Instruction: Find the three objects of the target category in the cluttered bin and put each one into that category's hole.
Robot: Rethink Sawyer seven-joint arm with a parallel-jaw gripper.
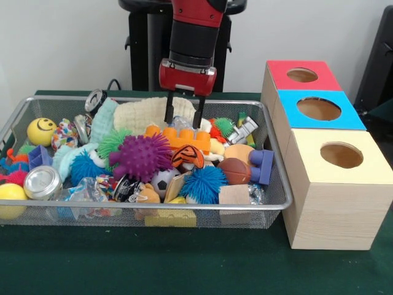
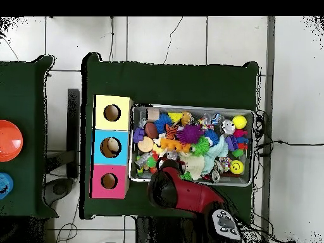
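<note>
The gripper (image 1: 183, 120) hung with jaws spread, empty, over the bin (image 1: 273, 203), above an orange brick (image 1: 182, 138). A purple ball (image 1: 142, 157) crowded near-left; the boxes (image 1: 334, 184) stood right.

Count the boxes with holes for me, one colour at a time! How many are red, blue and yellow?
Red-topped wooden box with a round hole: 1
Blue-topped wooden box with a round hole: 1
Yellow-topped wooden box with a round hole: 1
Total: 3
</note>
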